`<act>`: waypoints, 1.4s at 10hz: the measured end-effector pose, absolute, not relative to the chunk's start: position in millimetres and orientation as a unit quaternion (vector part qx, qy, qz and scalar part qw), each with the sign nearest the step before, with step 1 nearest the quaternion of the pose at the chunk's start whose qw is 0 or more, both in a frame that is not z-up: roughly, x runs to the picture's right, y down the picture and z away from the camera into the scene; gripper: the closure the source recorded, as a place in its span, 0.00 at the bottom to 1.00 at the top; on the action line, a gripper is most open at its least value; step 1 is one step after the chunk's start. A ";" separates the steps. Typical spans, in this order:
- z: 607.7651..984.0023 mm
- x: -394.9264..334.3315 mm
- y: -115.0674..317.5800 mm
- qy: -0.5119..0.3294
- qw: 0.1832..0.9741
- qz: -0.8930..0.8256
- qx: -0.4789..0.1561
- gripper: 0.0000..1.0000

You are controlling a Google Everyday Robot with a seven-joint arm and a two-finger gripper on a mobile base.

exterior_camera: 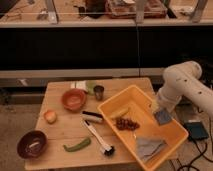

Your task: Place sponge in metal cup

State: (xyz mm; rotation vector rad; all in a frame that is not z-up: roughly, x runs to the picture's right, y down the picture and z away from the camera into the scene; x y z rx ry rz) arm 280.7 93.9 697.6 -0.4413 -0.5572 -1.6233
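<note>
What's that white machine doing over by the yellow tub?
A one-armed robot is meant to put a sponge into the metal cup. Its gripper hangs over the right side of the yellow bin, with a small grey pad at its tip that looks like the sponge. The cup stands on the wooden table, left of the bin, beside an orange bowl, so the sponge is not in it yet.

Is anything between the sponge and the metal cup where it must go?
Only the yellow bin: the sponge hangs at the gripper over its right side, and the metal cup stands past its left rim. Above the rim, nothing visible blocks.
</note>
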 end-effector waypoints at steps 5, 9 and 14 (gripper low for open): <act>707.5 275.1 17.7 -0.252 0.632 -0.722 -0.125 0.66; 719.6 211.8 -44.0 -0.246 0.616 -0.745 -0.075 0.66; 736.6 99.5 -86.1 -0.246 0.588 -0.770 -0.030 0.66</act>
